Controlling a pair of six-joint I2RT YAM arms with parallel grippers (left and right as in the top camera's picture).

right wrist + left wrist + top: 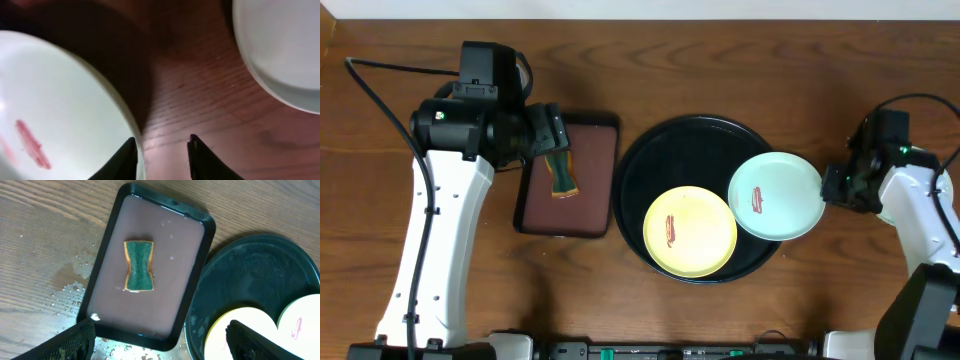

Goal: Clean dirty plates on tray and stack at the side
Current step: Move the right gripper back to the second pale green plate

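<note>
The black round tray (650, 150) holds a pale yellow plate (692, 232) with a red-brown smear. A mint-blue plate (776, 196) with a smear lies over the tray's right rim. My right gripper (832, 186) is closing at this plate's right edge. In the right wrist view its fingers (162, 157) are apart and the left finger touches the rim of the mint plate (55, 105). Another pale plate (285, 45) lies on the wood beyond it. My left gripper (548, 135) is open and empty above the brown tray, and its fingers (160, 347) show wide apart.
A rectangular dark brown tray (595, 135) at the left holds a green-and-yellow sponge (561, 176), which also shows in the left wrist view (139, 265). Water drops lie on the wood table (60, 287) beside that tray.
</note>
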